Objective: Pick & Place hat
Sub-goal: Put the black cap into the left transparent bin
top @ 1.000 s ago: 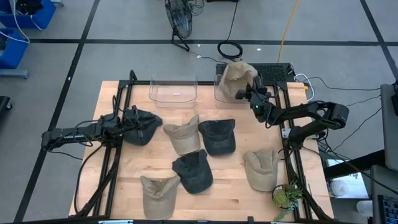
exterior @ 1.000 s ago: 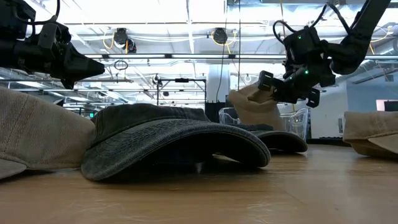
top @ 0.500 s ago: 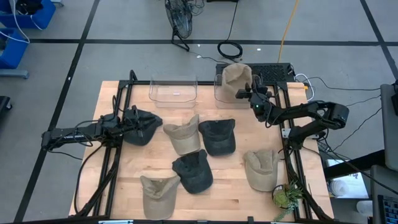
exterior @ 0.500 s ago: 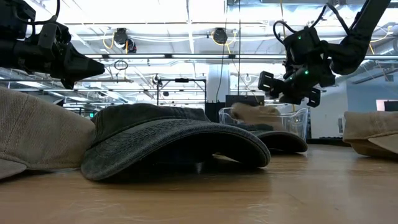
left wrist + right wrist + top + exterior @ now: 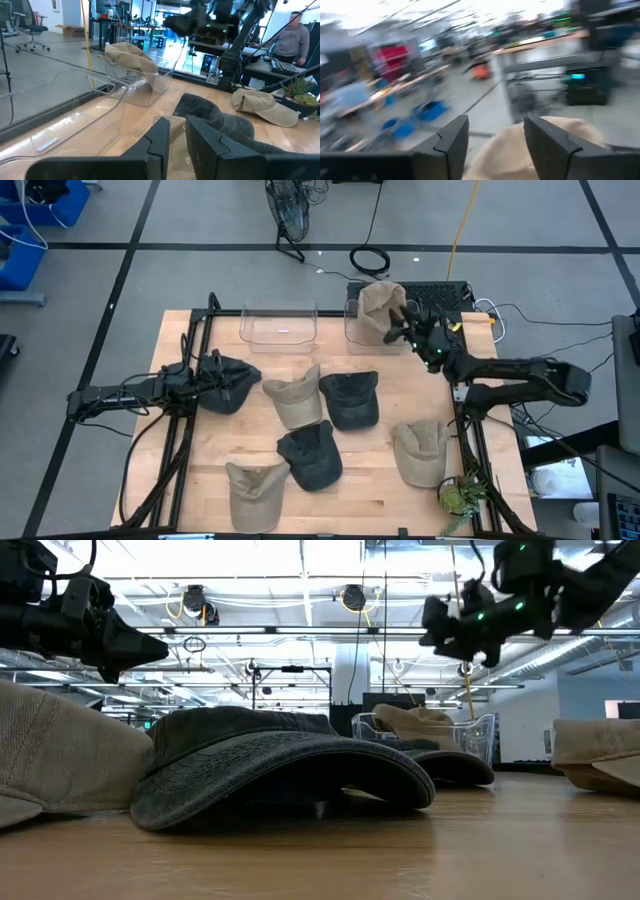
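Observation:
A tan hat (image 5: 378, 302) lies in the right clear bin (image 5: 352, 330) at the table's far edge. It also shows in the low view (image 5: 415, 720) and the right wrist view (image 5: 530, 155). My right gripper (image 5: 405, 330) hangs open and empty above and just right of it (image 5: 495, 135). My left gripper (image 5: 213, 372) is at the table's left, slightly open and empty, held well above the table in the low view (image 5: 135, 645). My left gripper is above a dark hat, coming level from the table's left. The hat lies on the table. The gripper itself hides part of the hat, and the wrist view does not show the hat.
A second, empty clear bin (image 5: 278, 328) stands left of the first. Several tan and dark hats lie on the table: dark, tan (image 5: 295, 398), dark (image 5: 350, 400), dark (image 5: 312, 455), tan (image 5: 255, 490), tan (image 5: 420, 450). A small plant (image 5: 462, 495) stands at the near right corner. A person (image 5: 295, 35) stands beyond the table.
My right gripper has let go of the tan hat, which has dropped into the right clear bin and settled there. The gripper has then risen and drawn a little toward the table's right edge.

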Motion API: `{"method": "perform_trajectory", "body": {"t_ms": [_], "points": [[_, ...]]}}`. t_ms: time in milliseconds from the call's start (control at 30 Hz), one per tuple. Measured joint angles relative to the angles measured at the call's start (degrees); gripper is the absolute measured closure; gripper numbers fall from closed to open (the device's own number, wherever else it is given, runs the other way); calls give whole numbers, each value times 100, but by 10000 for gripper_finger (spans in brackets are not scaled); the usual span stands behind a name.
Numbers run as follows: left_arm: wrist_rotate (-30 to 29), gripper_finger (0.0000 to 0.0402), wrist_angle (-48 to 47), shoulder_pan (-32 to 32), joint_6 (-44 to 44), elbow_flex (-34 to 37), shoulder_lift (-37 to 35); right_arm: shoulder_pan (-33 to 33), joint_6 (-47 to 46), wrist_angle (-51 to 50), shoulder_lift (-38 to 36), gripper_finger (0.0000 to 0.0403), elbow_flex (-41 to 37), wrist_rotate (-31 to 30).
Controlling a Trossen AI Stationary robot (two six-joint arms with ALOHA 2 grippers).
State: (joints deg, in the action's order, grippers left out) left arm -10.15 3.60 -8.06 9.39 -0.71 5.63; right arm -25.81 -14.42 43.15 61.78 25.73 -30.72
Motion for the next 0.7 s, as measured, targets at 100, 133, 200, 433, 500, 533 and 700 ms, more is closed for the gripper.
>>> {"method": "perform_trajectory", "body": {"t_ms": [100,133,200,433,500,533,700], "points": [[-2,334,0,0,0,0,-1,265,98,-1308,-581,288,143,349],[0,334,1,0,-1,0,-2,337,107,-1729,-745,309,205,495],[0,334,1,-2,-1,0,-2,456,65,-2416,-1031,355,292,932],[0,334,1,1,-1,0,-2,917,-133,-4109,-1512,400,585,2357],[0,334,1,0,0,0,-2,1148,-144,-4990,-1514,401,795,2344],[0,334,1,1,-1,0,-2,1269,-161,-5433,-1511,402,911,2346],[0,334,1,-1,-1,0,0,1875,-640,-7034,-1406,403,1371,2324]]}}
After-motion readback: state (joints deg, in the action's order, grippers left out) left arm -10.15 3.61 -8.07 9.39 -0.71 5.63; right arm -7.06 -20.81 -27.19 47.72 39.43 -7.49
